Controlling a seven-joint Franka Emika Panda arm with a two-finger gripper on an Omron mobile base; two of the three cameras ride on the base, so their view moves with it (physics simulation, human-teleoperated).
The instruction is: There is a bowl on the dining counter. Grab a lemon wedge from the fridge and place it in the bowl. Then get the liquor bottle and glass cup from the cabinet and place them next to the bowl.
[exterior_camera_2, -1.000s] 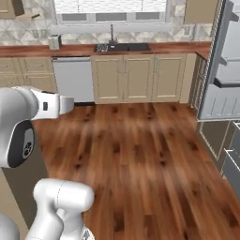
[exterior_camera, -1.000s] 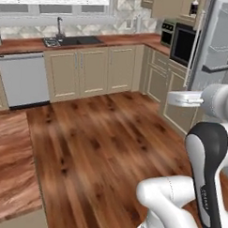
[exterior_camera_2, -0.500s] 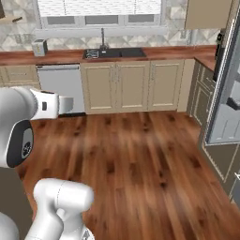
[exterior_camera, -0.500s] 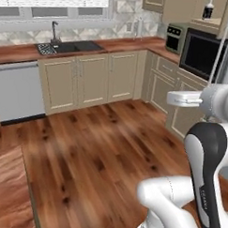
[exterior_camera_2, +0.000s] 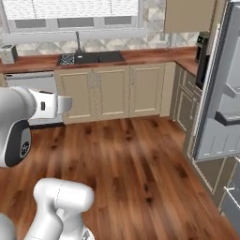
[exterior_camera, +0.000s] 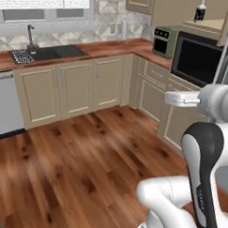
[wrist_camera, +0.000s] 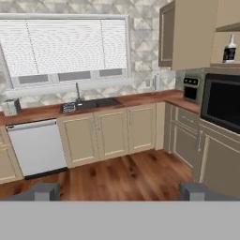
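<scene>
In the hand view my gripper (wrist_camera: 119, 192) is open, its dark fingertips (wrist_camera: 41, 191) wide apart with nothing between them, aimed at the corner of the wall counters. The liquor bottle (wrist_camera: 229, 49), with a pale cap and black label, stands on the shelf of the open tan cabinet (wrist_camera: 225, 28) above the microwave, far ahead and to the right. The left base view also has the liquor bottle (exterior_camera: 200, 12) at its upper right. The fridge (exterior_camera_2: 213, 98) stands with its grey door swung open at the right. The bowl, dining counter, lemon wedge and glass cup are out of view.
A wall counter with a black sink (exterior_camera: 48, 52) runs under the window. A black microwave (exterior_camera: 198, 58) and a small oven (exterior_camera: 162, 40) sit along the right-hand counter. A dishwasher (wrist_camera: 37, 147) and a toaster (exterior_camera_2: 7, 54) are at the left. Bare wood floor (exterior_camera: 85, 171) lies ahead.
The whole picture has shifted left and the corner cabinets look nearer, so the base has moved and turned right. The gripper stays open and empty.
</scene>
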